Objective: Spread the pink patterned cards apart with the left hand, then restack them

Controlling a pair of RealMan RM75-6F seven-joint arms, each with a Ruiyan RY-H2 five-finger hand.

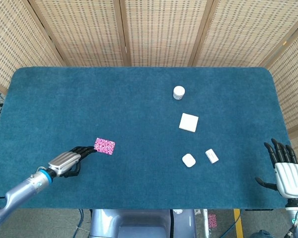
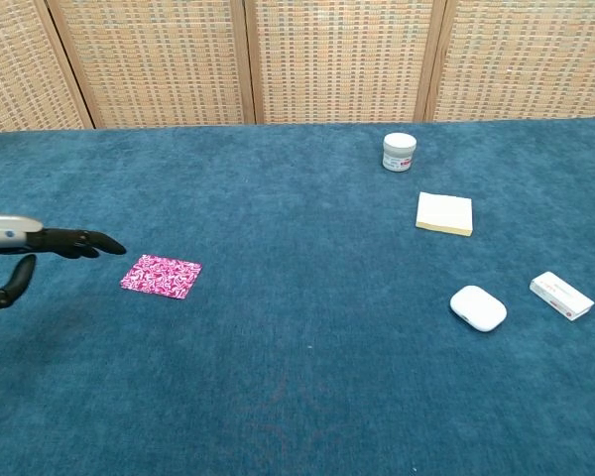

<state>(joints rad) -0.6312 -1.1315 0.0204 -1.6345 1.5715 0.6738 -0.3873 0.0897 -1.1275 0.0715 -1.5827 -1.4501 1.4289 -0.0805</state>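
Reaching: left hand (image 1: pixel 65 162), fingers (image 2: pixel 84 241) extended, empty, near cards (image 1: pixel 104 146), perhaps not touching.
Waiting: right hand (image 1: pixel 287 171) spread, empty, at counter (image 1: pixel 139 109) edge.

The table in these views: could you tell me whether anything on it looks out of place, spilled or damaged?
Nothing stands out. The pink cards lie in a neat stack, and the jar stands upright. The left hand is open beside the cards.

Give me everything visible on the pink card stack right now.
The pink patterned cards lie flat as one neat, squared stack on the blue felt table, left of centre. The top face shows a pink-and-white swirl print. The left hand reaches in from the left, fingertips just short of the near edge in the chest view; nothing plainly touches the stack.
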